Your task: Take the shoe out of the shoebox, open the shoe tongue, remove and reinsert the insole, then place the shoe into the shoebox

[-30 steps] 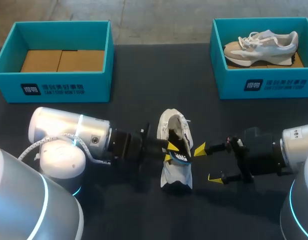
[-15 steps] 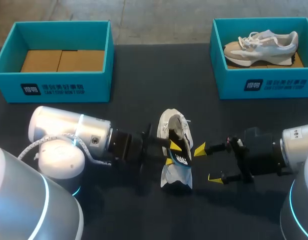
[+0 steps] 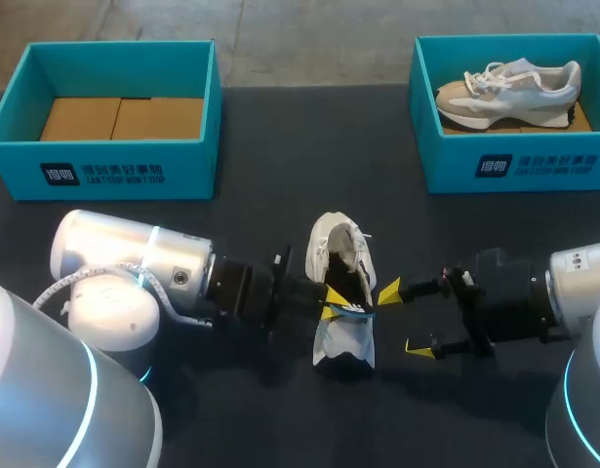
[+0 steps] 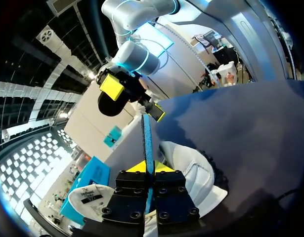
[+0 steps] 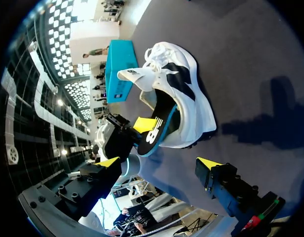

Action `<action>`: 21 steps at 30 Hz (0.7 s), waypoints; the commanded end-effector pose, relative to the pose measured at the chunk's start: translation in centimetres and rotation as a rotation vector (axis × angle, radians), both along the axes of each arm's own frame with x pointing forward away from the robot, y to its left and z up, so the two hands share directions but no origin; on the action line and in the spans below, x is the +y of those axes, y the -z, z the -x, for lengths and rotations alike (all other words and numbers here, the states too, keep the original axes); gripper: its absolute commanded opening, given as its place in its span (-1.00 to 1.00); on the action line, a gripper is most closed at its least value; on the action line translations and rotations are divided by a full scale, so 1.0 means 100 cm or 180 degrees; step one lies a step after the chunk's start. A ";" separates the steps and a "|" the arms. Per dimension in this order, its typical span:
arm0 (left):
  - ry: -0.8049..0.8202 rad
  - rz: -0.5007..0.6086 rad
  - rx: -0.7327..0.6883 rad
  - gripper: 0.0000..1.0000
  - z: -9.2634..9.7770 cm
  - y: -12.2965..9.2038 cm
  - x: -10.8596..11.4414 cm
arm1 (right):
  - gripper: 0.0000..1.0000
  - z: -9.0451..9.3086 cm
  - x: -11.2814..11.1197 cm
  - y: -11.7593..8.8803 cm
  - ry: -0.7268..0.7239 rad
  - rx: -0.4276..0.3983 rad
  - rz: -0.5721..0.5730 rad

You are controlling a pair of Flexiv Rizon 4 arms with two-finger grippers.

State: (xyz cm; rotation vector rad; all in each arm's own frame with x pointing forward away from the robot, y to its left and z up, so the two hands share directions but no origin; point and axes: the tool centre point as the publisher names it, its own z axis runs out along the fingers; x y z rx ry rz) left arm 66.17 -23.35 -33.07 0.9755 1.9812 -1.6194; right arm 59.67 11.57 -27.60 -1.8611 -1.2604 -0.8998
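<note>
A white shoe point(image 3: 341, 292) with black panels lies on the dark table between my two grippers, its tongue pulled back. Its insole point(image 3: 352, 310), black on top with a blue edge, sticks up out of the heel opening. My left gripper point(image 3: 331, 299) is shut on this insole; in the left wrist view the insole point(image 4: 147, 140) stands edge-on between the closed yellow tips point(image 4: 149, 168), above the shoe point(image 4: 196, 170). My right gripper point(image 3: 402, 319) stands open just right of the shoe, touching nothing. The right wrist view shows the shoe point(image 5: 189, 94) and the raised insole point(image 5: 154, 133) ahead of its open fingers point(image 5: 158, 164).
An open teal shoebox point(image 3: 109, 161) with a bare cardboard floor stands at the back left. A second teal shoebox point(image 3: 514, 161) at the back right holds another pale sneaker point(image 3: 509, 90). Dark table lies between the boxes and the shoe.
My left gripper's fingers, apart at the shoe's opening before, have closed on the insole, and the arm has drawn back slightly to the left. The right arm has stayed still.
</note>
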 end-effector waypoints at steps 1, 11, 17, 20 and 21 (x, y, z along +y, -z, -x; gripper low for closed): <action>-0.0012 0.0017 -0.0001 -1.00 -0.001 0.003 0.003 | 1.00 0.002 0.000 -0.001 0.0007 -0.0002 0.0008; -0.0009 0.0029 -0.0067 -1.00 -0.010 0.006 -0.002 | 1.00 0.002 0.000 -0.001 0.0007 -0.0002 0.0008; 0.0025 0.0001 -0.0134 -1.00 -0.018 0.011 -0.003 | 1.00 0.002 0.000 -0.001 0.0007 -0.0002 0.0008; 0.0042 -0.0026 -0.0162 -1.00 -0.020 0.013 -0.004 | 1.00 0.002 0.000 -0.001 0.0007 -0.0002 0.0008; 0.0042 -0.0028 -0.0167 -1.00 -0.022 0.014 -0.004 | 1.00 0.002 0.000 -0.001 0.0007 -0.0002 0.0008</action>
